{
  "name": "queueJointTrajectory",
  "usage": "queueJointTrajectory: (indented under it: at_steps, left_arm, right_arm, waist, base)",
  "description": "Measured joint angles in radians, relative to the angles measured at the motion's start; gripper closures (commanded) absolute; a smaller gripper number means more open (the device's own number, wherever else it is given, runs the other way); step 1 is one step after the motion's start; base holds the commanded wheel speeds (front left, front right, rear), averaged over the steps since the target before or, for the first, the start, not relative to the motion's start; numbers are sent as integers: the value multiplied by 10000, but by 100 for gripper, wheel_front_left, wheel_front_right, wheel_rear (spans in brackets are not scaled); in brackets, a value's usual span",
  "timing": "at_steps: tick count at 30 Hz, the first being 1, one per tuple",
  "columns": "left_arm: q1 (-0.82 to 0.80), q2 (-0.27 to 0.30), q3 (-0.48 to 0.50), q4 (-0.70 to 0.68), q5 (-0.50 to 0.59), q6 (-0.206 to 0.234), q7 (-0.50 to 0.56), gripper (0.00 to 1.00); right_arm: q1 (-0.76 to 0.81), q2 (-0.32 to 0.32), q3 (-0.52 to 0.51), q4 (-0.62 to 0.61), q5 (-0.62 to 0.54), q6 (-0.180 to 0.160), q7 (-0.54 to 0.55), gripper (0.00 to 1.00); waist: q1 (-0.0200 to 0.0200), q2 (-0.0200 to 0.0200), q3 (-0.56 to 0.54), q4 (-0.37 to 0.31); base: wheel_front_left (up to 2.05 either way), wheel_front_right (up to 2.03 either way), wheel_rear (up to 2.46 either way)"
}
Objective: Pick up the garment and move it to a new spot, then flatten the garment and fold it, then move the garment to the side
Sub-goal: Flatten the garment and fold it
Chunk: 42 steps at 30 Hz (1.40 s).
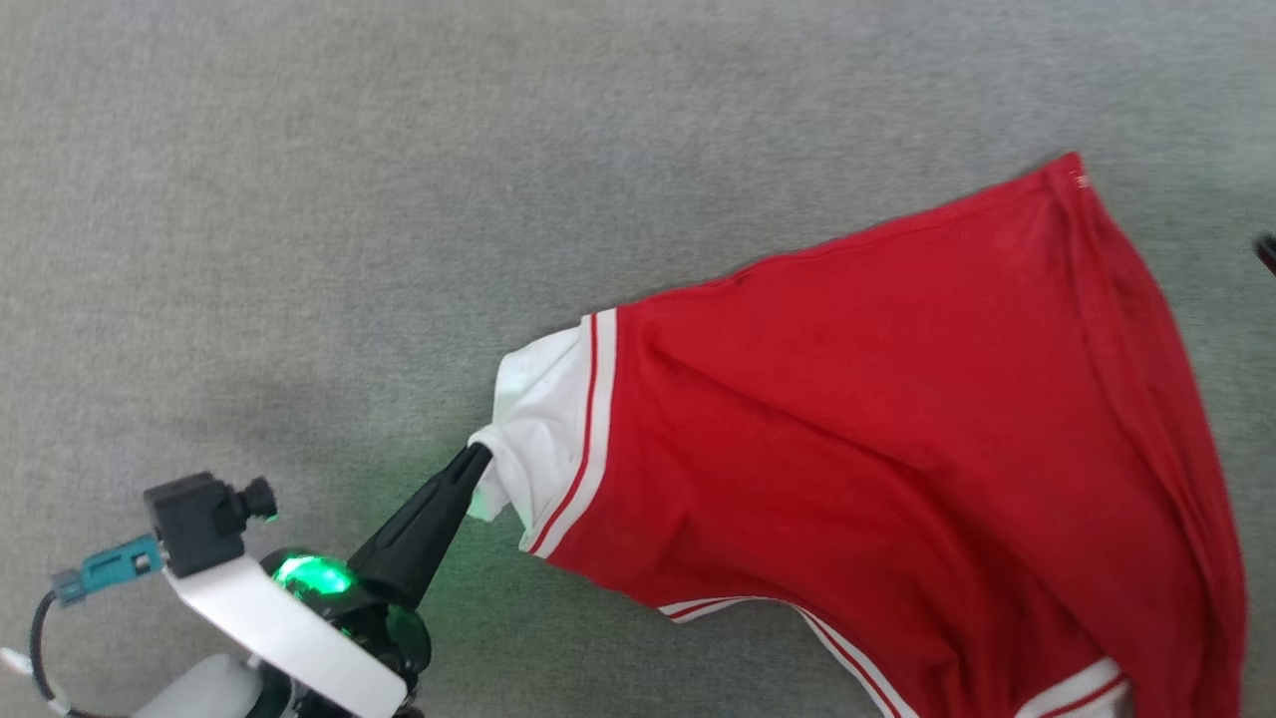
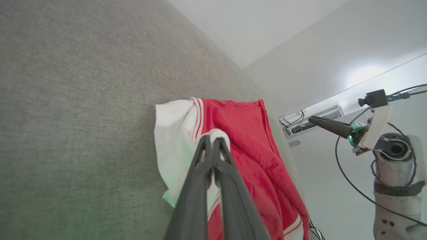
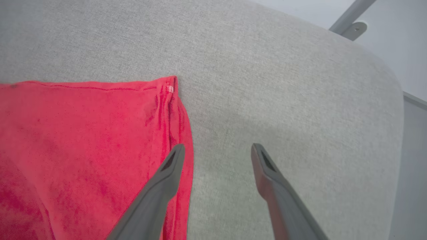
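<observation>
Sprawling rumpled on the grey fabric surface [image 1: 299, 199], the red jersey [image 1: 877, 429] looks light, limp and floppy. The left gripper [image 1: 478, 459] pinches its white sleeve [image 1: 543, 419]; the right gripper [image 3: 217, 150] hangs spread wide and empty by the hem corner, a sensible second hold.

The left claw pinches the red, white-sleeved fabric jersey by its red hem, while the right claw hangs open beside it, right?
No: the left gripper pinches the red jersey by its white sleeve, not a red hem; the left wrist view shows it. The right gripper does hang open beside it.
</observation>
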Motion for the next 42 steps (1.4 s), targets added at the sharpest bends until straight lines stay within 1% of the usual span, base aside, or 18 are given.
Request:
queueJointTrajectory:
  at_steps: [1,2,6,10,13,14,15,16,17,20,24,29,34,38,42]
  left_arm:
    - [-131,-27,-54,19,0,0,0,100]
    - [-358,-86,-199,67,0,0,0,100]
    - [-743,-259,-489,148,0,0,0,100]
    - [-1010,-376,-633,245,-12,0,0,100]
    - [-1040,-395,-694,337,-10,0,-2,100]
    - [-1076,-374,-788,399,12,0,0,100]
    - [-1153,-382,-911,468,54,0,0,100]
    - [-1262,-376,-999,531,100,0,0,100]
    - [-1403,-362,-1085,585,104,0,0,100]
    - [-1978,-238,-1271,840,169,0,0,100]
    - [-3341,-84,-1231,1421,61,0,0,100]
    - [-5827,27,-838,2690,-512,0,322,100]
    - [-8617,165,-65,4614,-1016,-12,970,100]
    - [-10903,10,631,6121,-1156,-15,1087,100]
    - [-12818,-405,1174,7451,-1137,-27,719,100]
  right_arm:
    - [-410,71,366,370,-161,0,-180,0]
    - [-1081,186,1093,1039,-472,0,-372,0]
    - [-2086,169,2339,2299,-825,2,-506,0]
    - [-2428,146,3172,3152,-813,0,-293,0]
    - [-2553,-15,3430,3310,-704,-2,-86,0]
    - [-2615,-46,3486,3373,-639,0,-79,23]
    - [-2625,-69,3498,3438,-581,0,-88,69]
    - [-2645,-75,3542,3486,-539,0,-104,93]
    - [-2666,-59,3563,3551,-522,0,-157,100]
    - [-2869,138,3405,3871,-614,4,-773,100]
    - [-3753,619,2813,4512,-1068,6,-2194,100]
    - [-5534,1386,1864,5628,-1862,6,-3793,100]
    - [-8029,2406,1035,6953,-2911,15,-5356,100]
    - [-9822,3135,351,8002,-3866,36,-6688,100]
    - [-11219,3607,-337,8746,-4579,56,-8015,100]
  waist:
    - [0,0,84,68]
    - [0,0,253,211]
    - [0,0,602,508]
    - [0,0,883,776]
    - [0,0,956,870]
    - [0,0,978,894]
    - [0,0,981,914]
    - [0,0,963,917]
    - [0,0,939,904]
    - [0,0,852,838]
    - [0,0,776,720]
    - [0,0,956,538]
    - [0,0,1371,171]
    - [0,-1,1747,-154]
    - [0,0,2015,-380]
  base:
    - [0,0,0]
    - [0,0,0]
    - [0,0,0]
    - [0,0,0]
    - [0,0,0]
    - [0,0,0]
    - [0,0,0]
    - [0,0,0]
    - [0,0,0]
    - [0,0,0]
    - [0,0,0]
    - [0,0,0]
    - [0,0,0]
    - [0,0,0]
    - [0,0,0]
